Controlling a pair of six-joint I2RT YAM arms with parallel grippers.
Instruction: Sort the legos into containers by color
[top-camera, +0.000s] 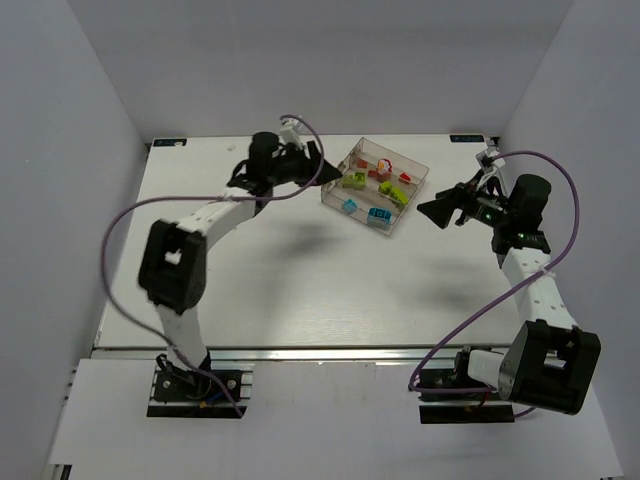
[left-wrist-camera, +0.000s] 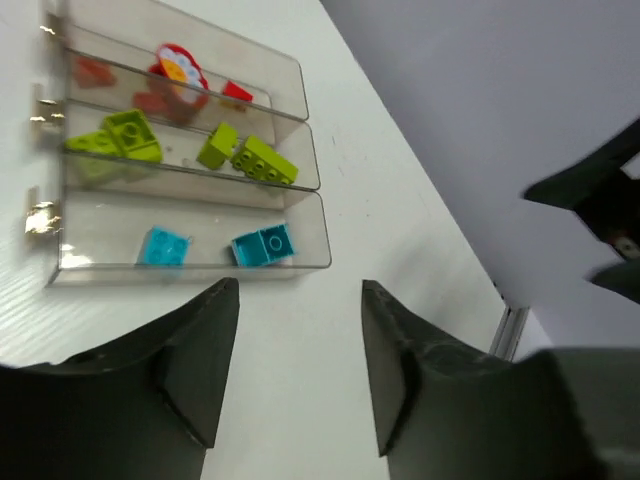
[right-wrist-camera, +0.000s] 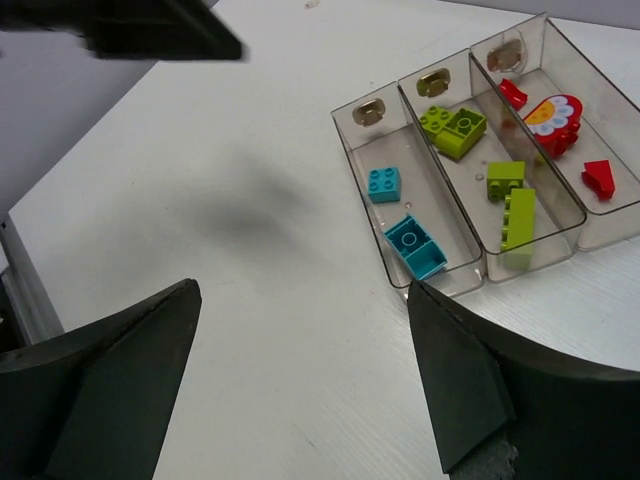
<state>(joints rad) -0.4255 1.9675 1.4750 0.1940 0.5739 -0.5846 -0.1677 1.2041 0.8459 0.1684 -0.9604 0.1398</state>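
The clear tray (top-camera: 421, 170) of three long containers lies at the back centre of the table. Two cyan legos (right-wrist-camera: 384, 183) (right-wrist-camera: 416, 246) lie in one outer container. The middle one holds lime green legos (right-wrist-camera: 455, 128) (right-wrist-camera: 518, 215). Red legos (right-wrist-camera: 598, 177) and a red flower piece (right-wrist-camera: 553, 120) lie in the other outer one. My left gripper (top-camera: 322, 172) hovers just left of the tray, open and empty, its jaws (left-wrist-camera: 300, 290) over bare table. On the tray's right, my right gripper (top-camera: 425, 210) hangs wide open with nothing in it (right-wrist-camera: 302, 290).
White walls close the table at the back and both sides. A metal rail (top-camera: 300, 352) runs along the near edge by the arm bases. Purple cables (top-camera: 130, 215) loop off both arms. A soft shadow (right-wrist-camera: 240, 200) falls on the table near the tray.
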